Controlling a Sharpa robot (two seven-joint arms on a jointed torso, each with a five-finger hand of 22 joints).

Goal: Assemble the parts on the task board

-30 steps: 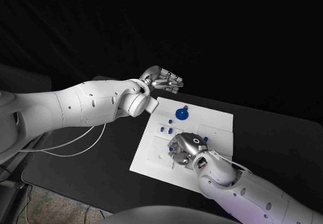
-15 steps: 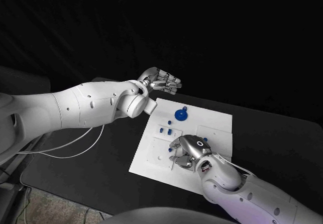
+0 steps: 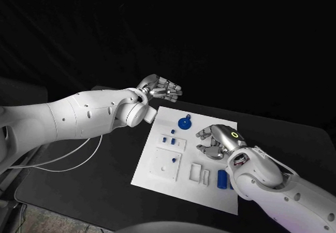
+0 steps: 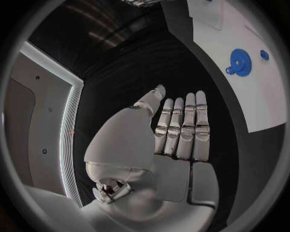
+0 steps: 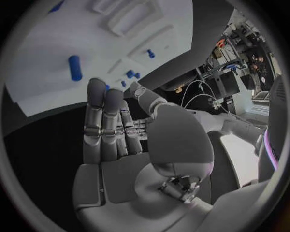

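a: where do we stand, going left to right? our left hand (image 3: pixel 161 88) sits beyond the far left corner of the task board (image 3: pixel 159 178), over the black worktop (image 3: pixel 75 180). in the left wrist view its fingers (image 4: pixel 188 126) lie straight and side by side, nothing in them, so we call it released.

b: and on the board itself?

a: the blue gear (image 3: pixel 186 122) lies near the far edge. nearer us, small blue pegs (image 3: pixel 168 140) stand at the left side of the board, above a recessed white block (image 3: pixel 166 163). further right a blue cylinder (image 3: pixel 222 178) lies on its side, which we judge is not yet seated.

b: then our right hand?

a: our right hand (image 3: pixel 216 140) hovers over the board's right half, just right of the gear. its fingers (image 5: pixel 108 121) are curled with nothing between them, so it grasps no part.

b: so how far along are we?

a: we judge early to middle. a few pegs look placed, but the gear and the cylinder look loose, and neither hand carries anything. we can't tell which sockets remain unfilled.
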